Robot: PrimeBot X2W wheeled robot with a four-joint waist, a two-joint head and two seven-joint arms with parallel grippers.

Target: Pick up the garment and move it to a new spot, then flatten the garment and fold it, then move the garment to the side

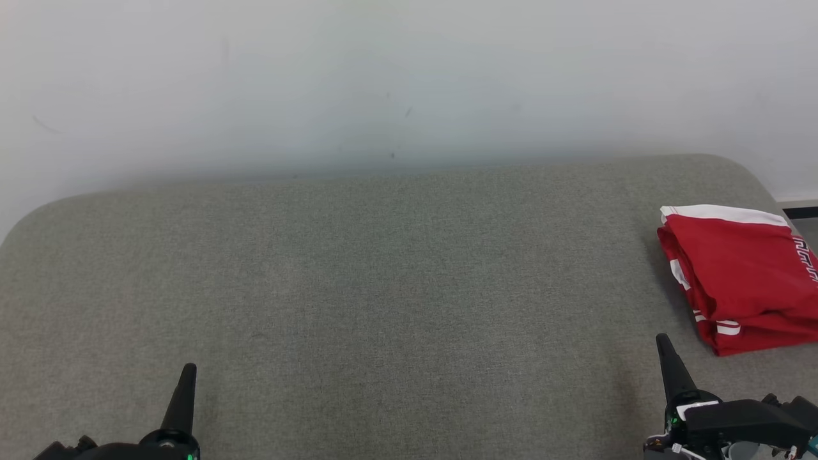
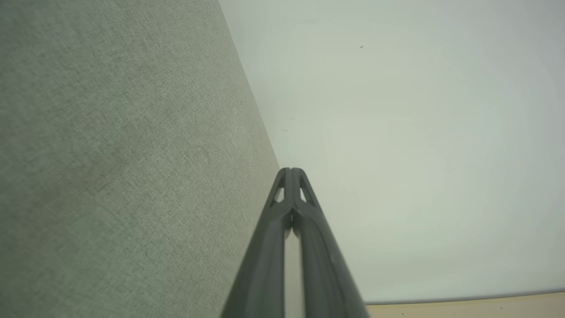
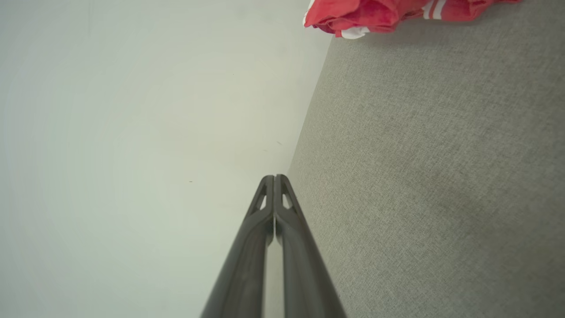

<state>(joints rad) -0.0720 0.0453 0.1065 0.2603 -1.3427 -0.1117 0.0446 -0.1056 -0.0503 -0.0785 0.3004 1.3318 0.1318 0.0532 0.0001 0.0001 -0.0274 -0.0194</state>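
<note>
At the near left, the left tool point(image 1: 188, 372) hovers over the bench point(image 1: 383, 268), its two dark tapered fingers pressed together on nothing. Across the middle the bench is a broad pad of coarse grey-green woven cloth with rounded far corners, set against a plain pale wall point(image 1: 396, 76). Further right, the right tool point(image 1: 663, 342) points up the same way, also pinched shut and empty. The garment point(image 1: 741, 275) lies at the bench's far right end, ahead of and to the right of that tool, apart from it but near. It is a soft red bundle, folded into a rough rectangle. A white band point(image 1: 722, 213) runs along its far edge, and white stripes show at the layered fold on its left side. Its long axis runs from far to near, roughly along the bench's right edge. The right arm is plainly the nearer one. The left is well apart across the whole bench. By the look of it the folding and setting aside are done.
</note>
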